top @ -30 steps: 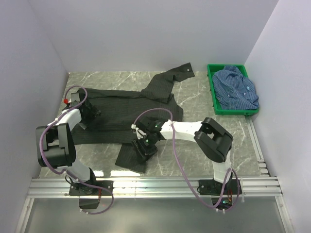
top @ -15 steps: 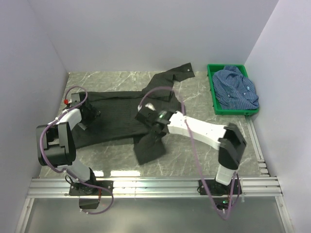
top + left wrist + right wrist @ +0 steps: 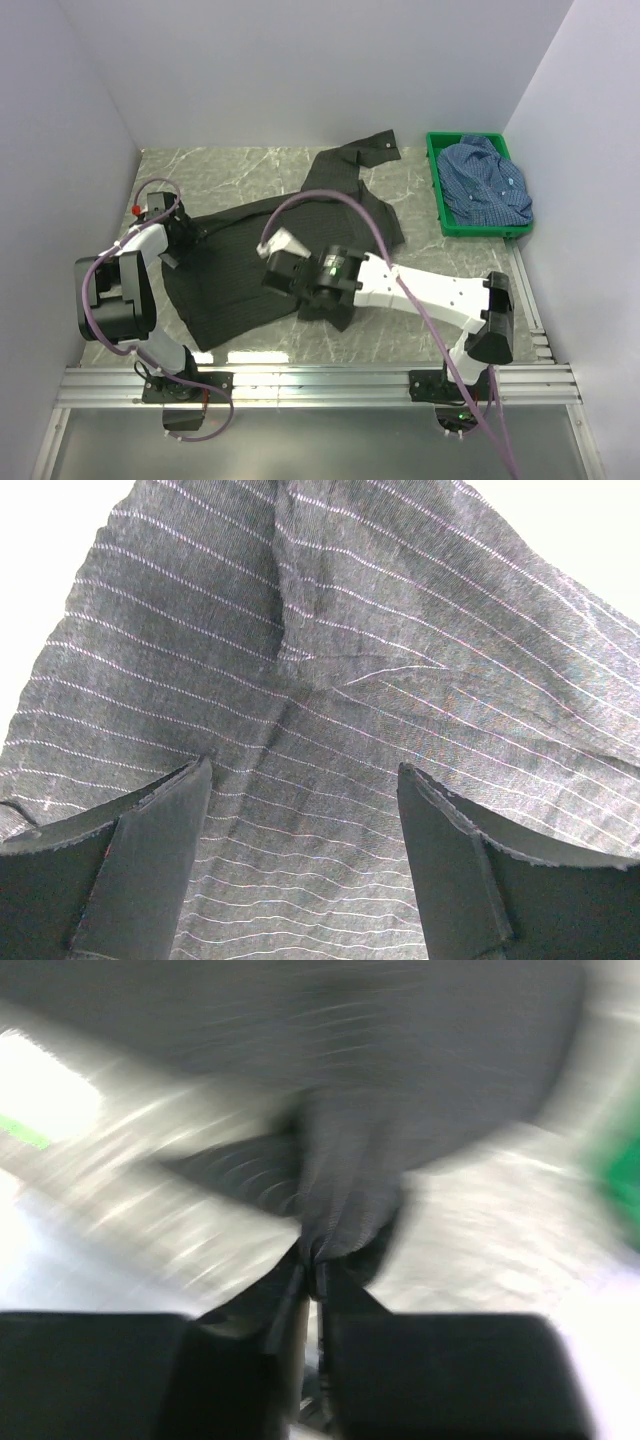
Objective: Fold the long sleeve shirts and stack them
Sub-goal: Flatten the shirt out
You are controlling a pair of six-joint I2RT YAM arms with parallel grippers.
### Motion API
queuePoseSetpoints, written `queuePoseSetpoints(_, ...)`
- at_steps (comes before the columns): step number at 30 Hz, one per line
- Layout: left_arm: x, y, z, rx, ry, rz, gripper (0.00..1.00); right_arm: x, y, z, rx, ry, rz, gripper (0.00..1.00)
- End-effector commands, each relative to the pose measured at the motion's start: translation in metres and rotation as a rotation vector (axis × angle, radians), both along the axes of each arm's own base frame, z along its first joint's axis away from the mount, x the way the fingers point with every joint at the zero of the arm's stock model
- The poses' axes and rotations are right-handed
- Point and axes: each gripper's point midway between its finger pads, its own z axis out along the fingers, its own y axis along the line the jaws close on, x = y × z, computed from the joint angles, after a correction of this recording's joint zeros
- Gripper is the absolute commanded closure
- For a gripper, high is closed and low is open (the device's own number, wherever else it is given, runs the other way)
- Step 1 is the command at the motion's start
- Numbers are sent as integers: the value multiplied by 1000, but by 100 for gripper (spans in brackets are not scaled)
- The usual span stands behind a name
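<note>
The black shirt (image 3: 235, 285) lies spread on the tabletop (image 3: 430, 255), toward the left. The right hand (image 3: 278, 272) reaches over the middle of it and is pinched tight on a fold of the black cloth. The left hand (image 3: 305, 770) is at the shirt's left edge, fingers wide apart over the cloth. The blue shirt (image 3: 487, 182) sits bunched in the green crate (image 3: 437, 195) at the back right.

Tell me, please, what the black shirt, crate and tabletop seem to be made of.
The black shirt looks like matte woven cloth, perhaps cotton: visible weave, fine pale stripes, soft creases. The crate looks like moulded plastic: uniform green, stiff straight walls. The tabletop is grey, marble-patterned, slightly shiny; stone or laminate, I cannot tell.
</note>
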Motion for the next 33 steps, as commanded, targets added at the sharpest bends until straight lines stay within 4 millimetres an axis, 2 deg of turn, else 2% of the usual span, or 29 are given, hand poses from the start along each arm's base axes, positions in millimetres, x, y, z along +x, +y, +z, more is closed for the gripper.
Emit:
queuePoseSetpoints(1,8,1,3,0,-12,-10,19,-75,58,-33,169,389,305,76)
queuePoseSetpoints(3,7,1,4,0,-13,-10,19,-89,63,-37,214,458,354,62)
queuePoseSetpoints(4,7,1,4,1,-15,-10,19,-86,62,-36,227,452,346,51)
queuePoseSetpoints(5,8,-1,4,-1,-17,-12,19,-85,62,-38,248,464,339,49)
queuePoseSetpoints(6,8,0,5,0,-18,-12,19,-70,55,-33,290,463,282,48)
queuePoseSetpoints(8,7,-2,4,1,-15,-17,19,-52,45,-37,340,465,181,47)
queuePoseSetpoints(9,7,-3,5,3,-14,-22,19,-25,29,-31,394,433,84,47)
queuePoseSetpoints(10,7,-4,6,6,-17,-27,19,-17,16,-41,400,430,23,46)
queuePoseSetpoints(12,5,-14,7,8,-17,-52,19,10,3,-31,524,374,-92,46)
queuePoseSetpoints(13,5,-23,8,6,-19,-74,19,30,-19,-43,550,373,-201,46)
queuePoseSetpoints(14,3,-29,9,3,-24,-86,19,42,-23,-38,627,347,-255,46)
queuePoseSetpoints(15,2,-36,8,-3,-22,-99,19,52,-31,-42,657,334,-304,46)
queuePoseSetpoints(16,2,-50,8,-12,-26,-120,19,71,-50,-55,690,312,-396,46)
queuePoseSetpoints(17,3,-56,8,-19,-33,-127,19,77,-55,-60,723,313,-443,47)
queuePoseSetpoints(18,-1,-67,2,-34,-23,-132,19,80,-64,-75,727,326,-488,48)
queuePoseSetpoints(19,-2,-70,-2,-44,-18,-127,19,96,-71,-83,754,305,-548,48)
queuePoseSetpoints(20,-7,-73,-13,-62,3,-122,20,103,-77,-89,755,293,-581,49)
queuePoseSetpoints(22,-10,-77,-26,-98,36,-105,20,117,-82,-103,766,284,-628,49)
queuePoseSetpoints(27,2,-72,-31,-87,49,-64,21,144,-81,-121,783,271,-668,49)
queuePoseSetpoints(28,8,-69,-31,-75,51,-54,21,148,-82,-133,764,287,-687,49)
queuePoseSetpoints(30,11,-61,-34,-65,67,-39,21,159,-82,-140,767,287,-702,49)
queuePoseSetpoints(31,15,-60,-37,-61,76,-39,21,161,-81,-153,750,308,-720,49)
queuePoseSetpoints(32,15,-55,-39,-61,85,-28,21,165,-83,-157,748,311,-735,48)
queuePoseSetpoints(33,16,-42,-42,-63,94,4,21,172,-80,-158,753,309,-738,48)
